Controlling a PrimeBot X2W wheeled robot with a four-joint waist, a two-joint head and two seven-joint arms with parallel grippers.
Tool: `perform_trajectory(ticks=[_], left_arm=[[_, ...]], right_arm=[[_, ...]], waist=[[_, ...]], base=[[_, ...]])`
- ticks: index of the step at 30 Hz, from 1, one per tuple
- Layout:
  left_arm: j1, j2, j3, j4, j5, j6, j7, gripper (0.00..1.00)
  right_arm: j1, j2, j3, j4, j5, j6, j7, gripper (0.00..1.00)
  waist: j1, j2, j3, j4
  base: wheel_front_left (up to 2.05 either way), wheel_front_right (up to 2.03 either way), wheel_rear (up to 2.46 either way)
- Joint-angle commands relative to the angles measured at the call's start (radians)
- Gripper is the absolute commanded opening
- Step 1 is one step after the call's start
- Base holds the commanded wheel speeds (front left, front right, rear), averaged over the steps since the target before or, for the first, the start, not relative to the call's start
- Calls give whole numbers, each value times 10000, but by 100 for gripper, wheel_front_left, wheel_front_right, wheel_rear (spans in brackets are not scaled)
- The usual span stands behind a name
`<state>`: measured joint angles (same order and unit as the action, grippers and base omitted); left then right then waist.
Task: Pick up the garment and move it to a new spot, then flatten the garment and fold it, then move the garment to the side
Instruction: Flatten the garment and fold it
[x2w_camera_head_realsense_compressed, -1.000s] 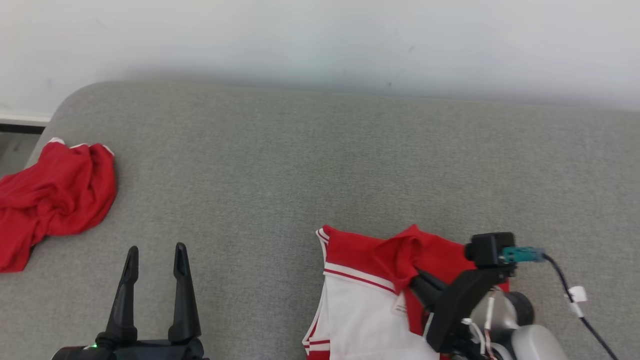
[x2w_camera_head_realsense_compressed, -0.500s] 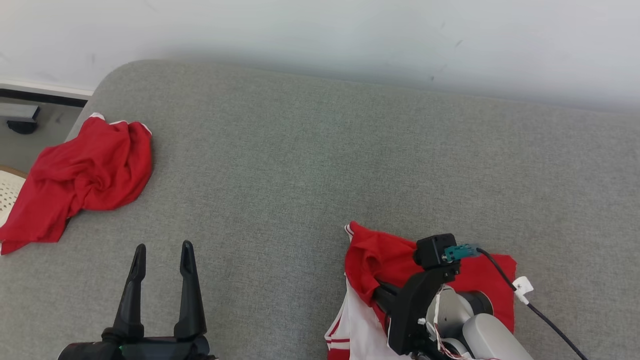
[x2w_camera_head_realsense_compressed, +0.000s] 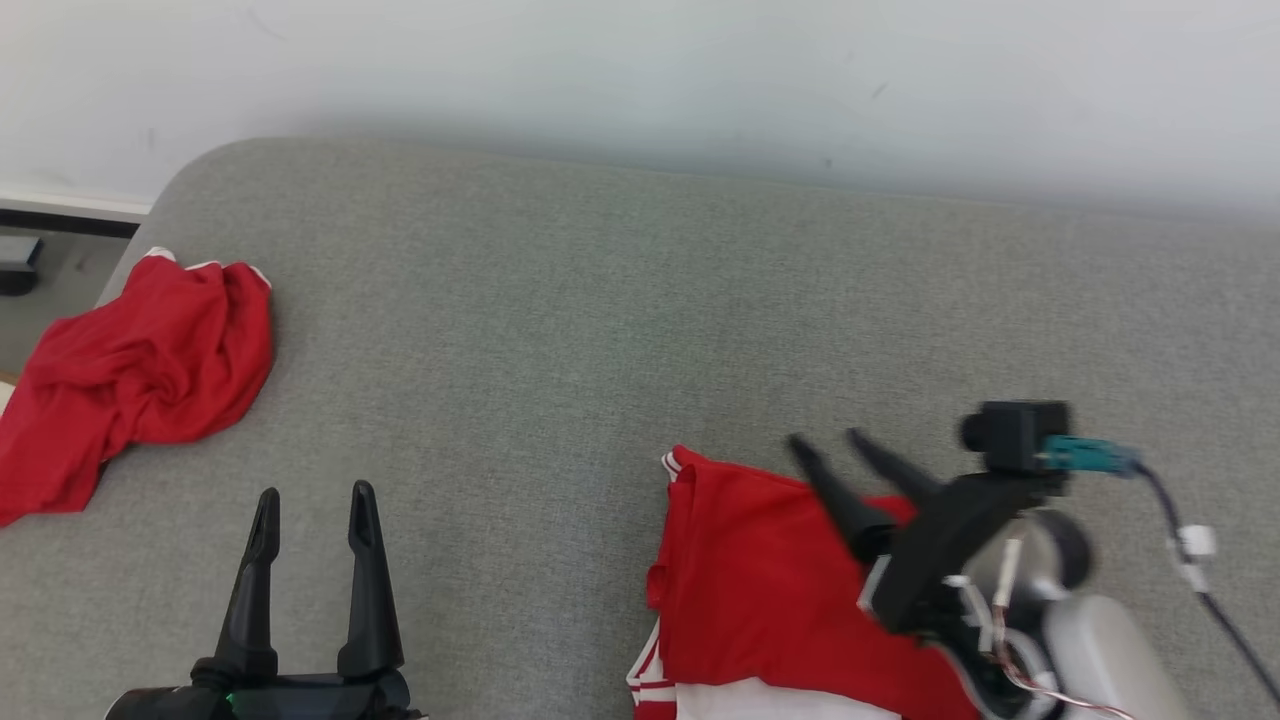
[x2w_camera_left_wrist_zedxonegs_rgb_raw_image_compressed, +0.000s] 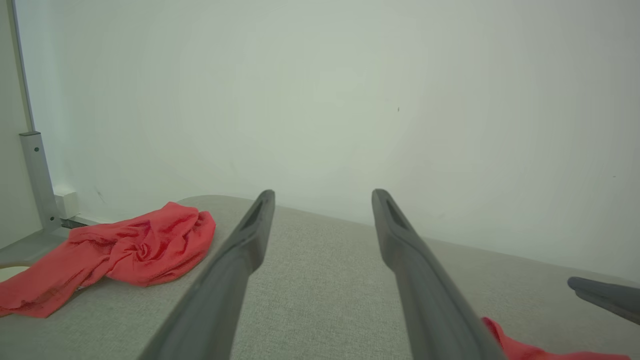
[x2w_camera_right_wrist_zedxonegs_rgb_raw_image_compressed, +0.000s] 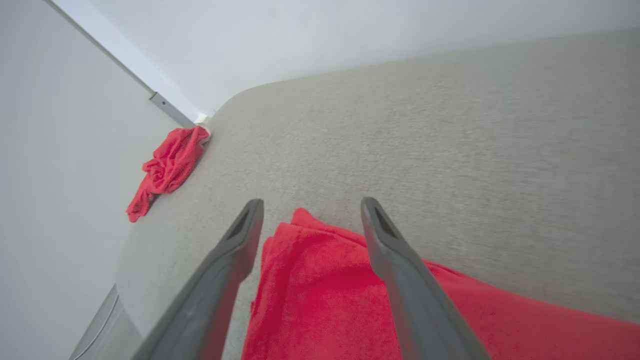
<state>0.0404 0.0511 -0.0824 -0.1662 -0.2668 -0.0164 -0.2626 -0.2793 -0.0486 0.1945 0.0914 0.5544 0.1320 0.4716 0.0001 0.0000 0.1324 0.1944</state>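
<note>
"What's over on the left?"

"A crumpled red garment (x2w_camera_head_realsense_compressed: 140, 370), heaped at the left edge of the grey cushion (x2w_camera_head_realsense_compressed: 560, 330) and spilling a little past it. To its right, well apart from it, the left gripper (x2w_camera_head_realsense_compressed: 315, 492) points toward the white wall (x2w_camera_head_realsense_compressed: 640, 70). Its two dark fingers are spread and there's nothing between them."

"And the piece being folded?"

"The red-and-white garment (x2w_camera_head_realsense_compressed: 760, 590) lies flat on the right part of the cushion, at the near edge. A red layer is folded over the top, and white with red stripes peeps out on the near side."

"Where's the claw on that side?"

"The right gripper (x2w_camera_head_realsense_compressed: 825, 438) hangs over the garment's far right corner, its tips reaching just past the far hem and angled to the left. The fingers stand apart and clasp nothing. From its wrist, the red cloth lies under and between them; I can't tell whether they brush it."
</note>
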Motion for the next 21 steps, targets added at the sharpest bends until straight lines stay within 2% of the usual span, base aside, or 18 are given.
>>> perform_trajectory(ticks=[1,5,8,13,17,21], left_arm=[[99,-9,47,-50,1,4,-34,100],[129,-7,27,-107,-3,9,-34,100],[64,-9,-19,-81,-16,23,-34,100],[-106,-9,-81,55,-1,10,-34,100],[-148,-7,-137,171,3,7,-34,100],[-45,-9,-131,413,-109,19,-34,100]], right_arm=[[334,-26,-530,-382,-645,-17,131,100],[987,-12,-2020,-1500,-1681,-17,464,100],[1404,-18,-2873,-1894,-2303,-17,379,100],[1815,-17,-3211,-1793,-2900,-17,-109,100],[2121,-12,-3360,-1336,-3590,-18,-1157,100],[2393,-17,-3708,-719,-3965,-18,-2934,100]], waist=[[-1,0,-58,-166],[-1,0,-54,-390],[-1,0,-51,-542],[-1,0,-52,-751],[-1,0,-149,-809],[-1,0,-330,-874]], base=[[0,0,0],[0,0,0],[0,0,0],[0,0,0],[0,0,0],[0,0,0]])
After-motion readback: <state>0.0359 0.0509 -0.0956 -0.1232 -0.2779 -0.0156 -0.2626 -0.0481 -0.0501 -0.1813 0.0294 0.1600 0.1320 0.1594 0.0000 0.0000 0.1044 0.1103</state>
